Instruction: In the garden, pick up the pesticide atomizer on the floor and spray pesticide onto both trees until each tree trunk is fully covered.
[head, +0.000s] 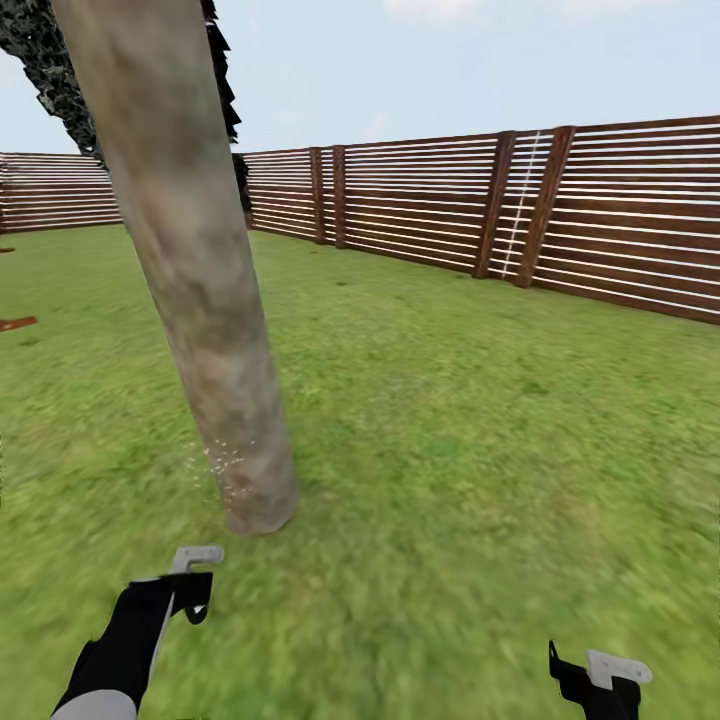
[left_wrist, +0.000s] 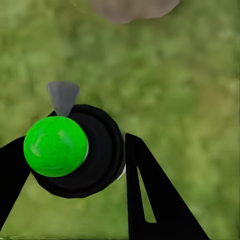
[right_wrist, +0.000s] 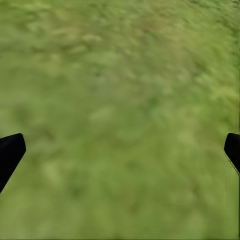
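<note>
— Where was the sprayer when you looked?

— In the left gripper (left_wrist: 75, 165). Its black fingers (left_wrist: 150, 190) were pinched on the black round-bodied pesticide atomizer with a bright green ball-shaped cap (left_wrist: 55, 146) and a small grey nozzle. That nozzle pointed toward the foot of the thick mottled beige and grey-brown tree trunk (head: 190, 260), which stood just ahead on the green grass lawn (head: 480, 420). A sprinkle of pale specks hung at the trunk's base.

— So how should it have been done well?

— My guess: only the bottom was being misted, so the nozzle needed lifting steadily up the column, then carrying round the far side, keeping near without touching the bark.

— And the other arm?

— The right gripper (head: 600, 680) hung low over the grass, its finger tips (right_wrist: 10, 152) spread wide with nothing between them.

— Any label or writing?

— None I could read, neither on the atomizer nor on the brown horizontal-slat wooden fence (head: 600, 220).
</note>
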